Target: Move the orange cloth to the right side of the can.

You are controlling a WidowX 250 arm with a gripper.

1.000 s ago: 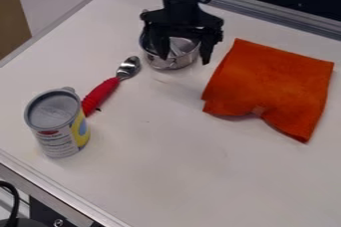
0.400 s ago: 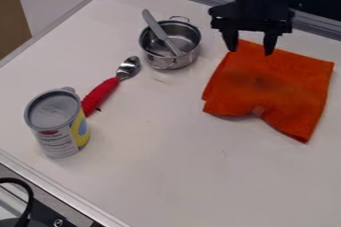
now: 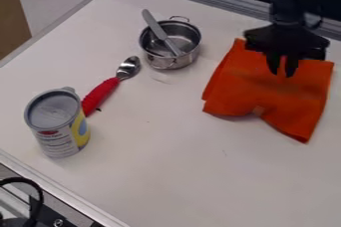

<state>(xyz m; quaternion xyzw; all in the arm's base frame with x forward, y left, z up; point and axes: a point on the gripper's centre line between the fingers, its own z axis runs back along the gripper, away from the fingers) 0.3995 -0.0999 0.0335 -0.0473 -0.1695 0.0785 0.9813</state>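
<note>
Above the orange cloth's (image 3: 266,91) upper R part, the black arm (image 3: 287,2) comes down from the top edge, near the view's R side, approx. upright w/ its tool (image 3: 281,74) pointing down. The fingers are narrow, w/ a small gap btwn the tips & no cloth pinched in it. Contact w/ the cloth is hard to judge from this angle; the tips may be just above it.

Can (image 3: 57,126) stands upright at the L of the worktop (image 3: 166,171), grey lid up. Its label (image 3: 59,144) has a white panel w/ small print, a red mark up top & a yellow area w/ blue to the R; print's too small to read.

Cloth lies folded on the worktop, R side of the view, well apart from the can. Red-handled spoon (image 3: 100,94) lies btwn can & metal pot (image 3: 183,59); a grey utensil (image 3: 158,29) leans in the pot.

Vs. 1.0 s ago, the arm has shifted R from over the pot, & the fingers have gone from wide to narrow. Cloth, can, spoon & pot haven't moved.
</note>
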